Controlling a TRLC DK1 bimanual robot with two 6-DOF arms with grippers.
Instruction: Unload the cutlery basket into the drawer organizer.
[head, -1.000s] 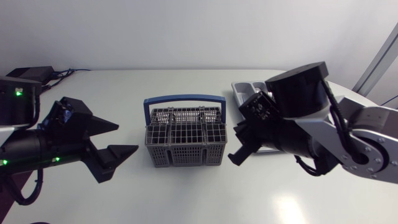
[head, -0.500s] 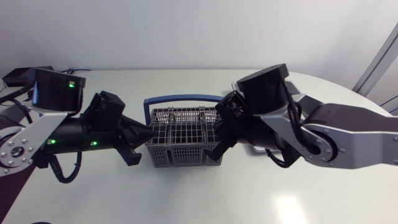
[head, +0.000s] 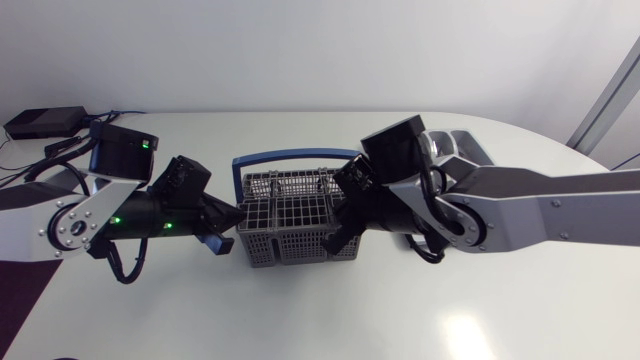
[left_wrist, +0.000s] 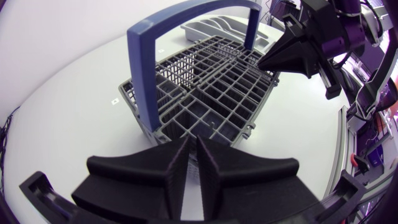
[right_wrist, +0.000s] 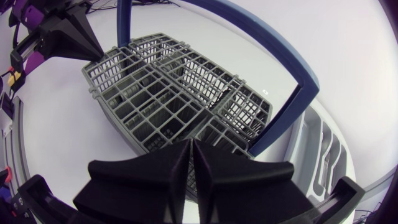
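Head view: grey cutlery basket (head: 297, 230) with a blue handle (head: 295, 157) sits centre frame on the white counter (head: 300, 315). Left tool (head: 236, 219) is clenched empty at the basket's left wall, and right tool (head: 338, 238) is clenched empty at its right wall. Drawer organizer (head: 468, 143) lies upper right, behind the right arm.

bright even light from above, soft glare patch on the table (head: 470, 332), faint shadows
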